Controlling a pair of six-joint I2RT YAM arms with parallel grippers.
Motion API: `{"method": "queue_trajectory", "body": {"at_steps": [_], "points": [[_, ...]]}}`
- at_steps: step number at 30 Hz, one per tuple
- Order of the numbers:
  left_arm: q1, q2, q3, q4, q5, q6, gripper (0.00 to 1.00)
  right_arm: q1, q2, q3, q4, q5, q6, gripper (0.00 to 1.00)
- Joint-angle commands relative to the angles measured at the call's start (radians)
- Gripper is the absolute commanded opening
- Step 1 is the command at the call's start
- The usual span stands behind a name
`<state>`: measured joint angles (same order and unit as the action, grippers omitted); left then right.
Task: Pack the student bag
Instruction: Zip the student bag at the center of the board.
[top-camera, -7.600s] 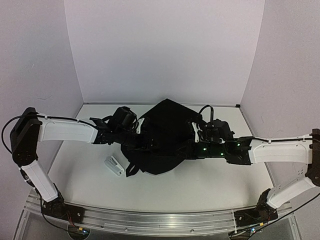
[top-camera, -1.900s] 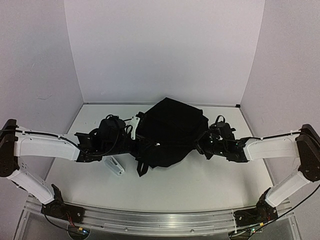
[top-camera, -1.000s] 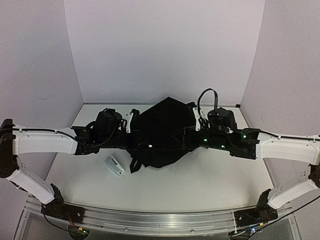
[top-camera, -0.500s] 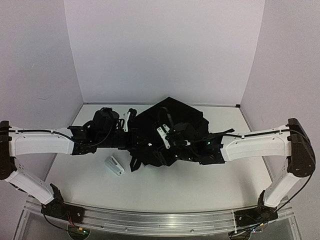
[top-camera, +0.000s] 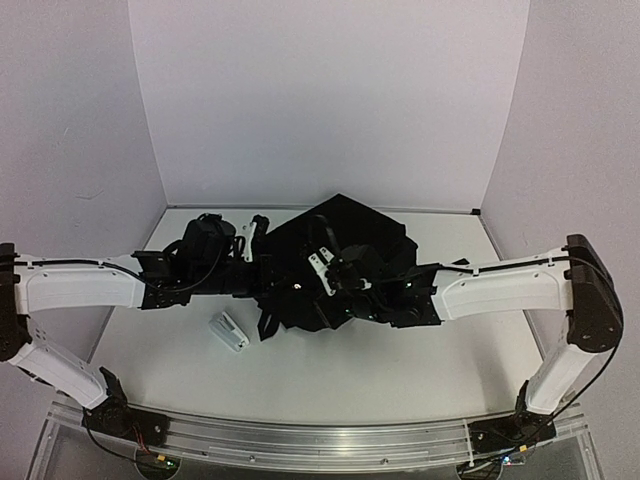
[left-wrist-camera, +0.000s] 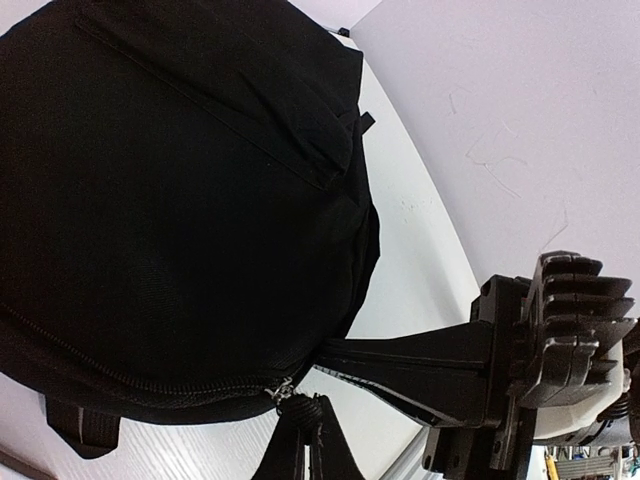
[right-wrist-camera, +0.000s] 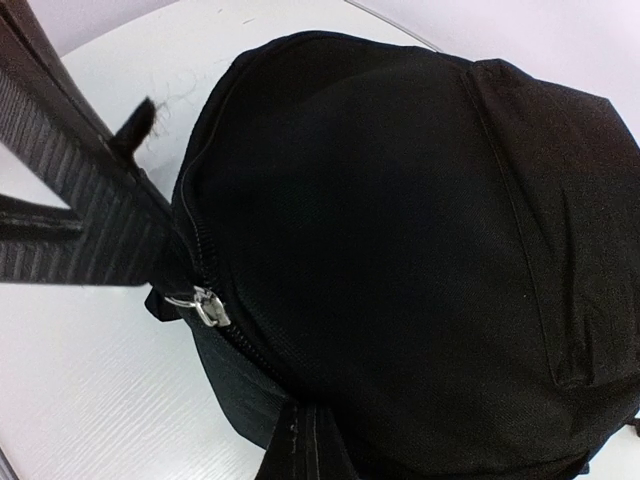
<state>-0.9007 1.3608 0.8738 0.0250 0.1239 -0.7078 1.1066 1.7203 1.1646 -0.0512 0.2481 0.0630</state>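
- Within the last second the right gripper has swung in from the right flank of the student bag to over its middle. The left arm has barely shifted.
- The left gripper has its fingertips drawn together right under the zip pull. I cannot tell if the pull is nipped between them.
- A small white object lies on the table, just off the bag's near-left corner.
- The student bag sits mid-table, between the two arms.
- The right gripper's fingers are pressed together at the bag's edge. I cannot tell if they have caught any fabric.
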Motion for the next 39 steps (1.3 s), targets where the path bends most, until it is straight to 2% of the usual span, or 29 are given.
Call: {"method": "queue_trajectory", "body": {"at_steps": [1, 11, 20, 24, 33, 39], "points": [[0.032, -0.094, 0.005, 0.040, -0.047, 0.003, 0.00, 0.008, -0.096, -0.051, 0.010, 0.044, 0.045, 0.00], [0.110, -0.094, 0.064, -0.007, 0.029, 0.054, 0.00, 0.007, -0.246, -0.179, -0.005, 0.080, 0.137, 0.00], [0.167, -0.148, 0.096, -0.013, 0.090, 0.120, 0.00, 0.008, -0.280, -0.202, -0.021, 0.164, 0.207, 0.00], [0.189, -0.154, 0.131, -0.085, 0.122, 0.155, 0.00, 0.007, -0.275, -0.206, -0.021, 0.185, 0.227, 0.00], [0.361, -0.108, 0.106, -0.102, 0.264, 0.189, 0.00, 0.006, -0.285, -0.227, -0.021, 0.217, 0.275, 0.00], [0.430, -0.090, 0.128, -0.103, 0.325, 0.236, 0.00, 0.006, -0.316, -0.245, -0.022, 0.216, 0.295, 0.00]]}}
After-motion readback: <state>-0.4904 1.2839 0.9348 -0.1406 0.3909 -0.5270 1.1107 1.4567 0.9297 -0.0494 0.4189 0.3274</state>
